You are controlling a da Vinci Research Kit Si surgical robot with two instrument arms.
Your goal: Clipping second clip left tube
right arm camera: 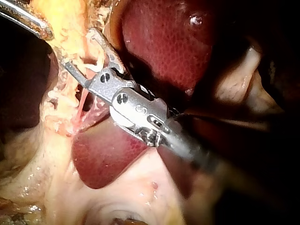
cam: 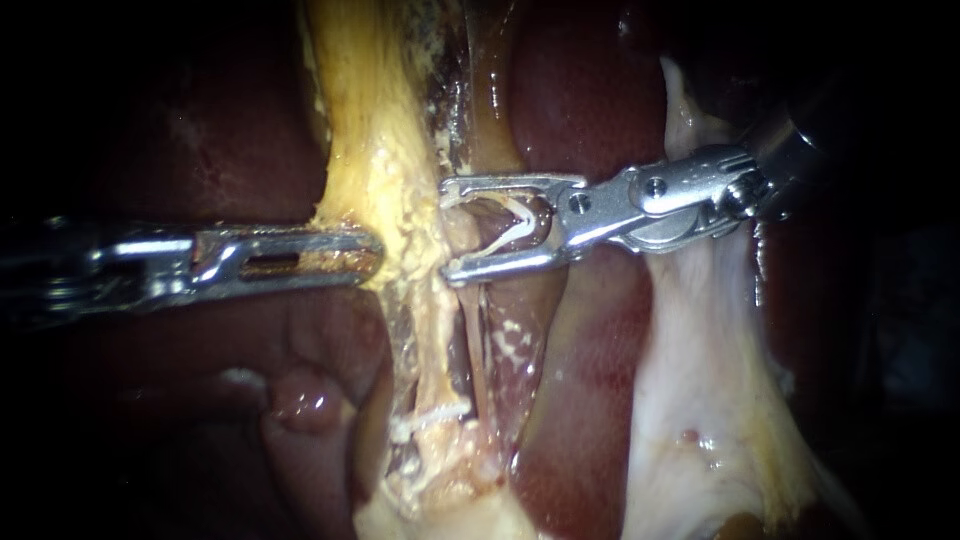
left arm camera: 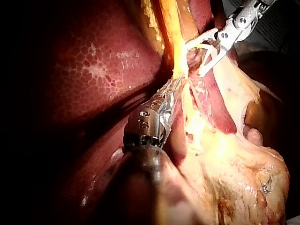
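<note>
Right instrument point(cam: 448, 228) claw wide, loaded clip point(cam: 515, 222) inside, tips beside tube point(cam: 478, 330). Tube runs near-far, crosswise to claw, not yet in gap. Seated clip point(cam: 432, 415) nearer on tube. Left instrument point(cam: 370, 252) claw clamped on yellow tissue point(cam: 375, 150), left of tube

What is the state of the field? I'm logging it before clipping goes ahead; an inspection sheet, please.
Surface: liver, dark red, beneath the work.
Job's things: tube just left of the jaw tips of the right instrument; one white clip on it, lower in the endoscope view.
Clutter: nothing seen.
Instruments: left instrument shut on yellow tissue; right instrument open beside the tube.
Cables: nothing seen.
Surroundings: pale tissue beside the liver; dark beyond.
</note>
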